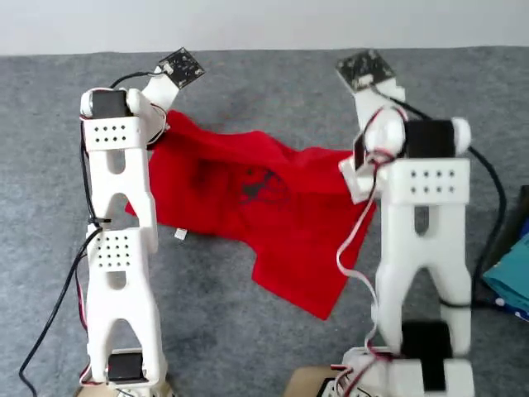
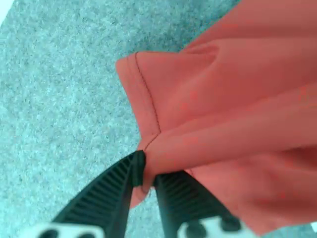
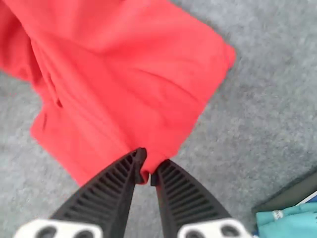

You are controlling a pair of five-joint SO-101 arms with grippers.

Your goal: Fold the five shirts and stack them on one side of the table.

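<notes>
**Shirt** (image 1: 273, 207): one, red, with a dark print (image 1: 260, 188) on the front. In the high view it sits mid-table and runs as a slanted band from 10 o'clock down to 5 o'clock. Its far edge is drawn between the two tools and the near part lies rumpled on the table. A small white tag (image 1: 180, 234) shows at the near hem, toward 8 o'clock. No fold is finished.

**Left tool** (image 2: 148, 168): black ribbed fingers, narrow, pinched on the shirt (image 2: 223, 99) at a stitched seam where a hemmed flap meets the body. A fold of red cloth sits between the fingers. The rest of the cloth fans away from the grip in long creases.

**Right tool** (image 3: 150, 161): the same make, narrow, clamped on a corner of the shirt (image 3: 114, 74). Only a small tip of red shows between the fingers. The cloth spreads away from the grip over the table.

**Left arm** (image 1: 120, 207): white, at 9 o'clock of the shirt, with its wrist over the cloth's 10 o'clock end.

**Right arm** (image 1: 421, 215): white, at 3 o'clock of the shirt, with its wrist at the cloth's 2 o'clock edge.

**Table** (image 1: 248, 347): covered in grey felt-like cloth.

**Teal cloth** (image 1: 511, 273): at the table's 3 o'clock edge, well apart from the shirt. It shows near the right tool (image 3: 285, 220), beyond a dark rim (image 3: 292, 193).
</notes>
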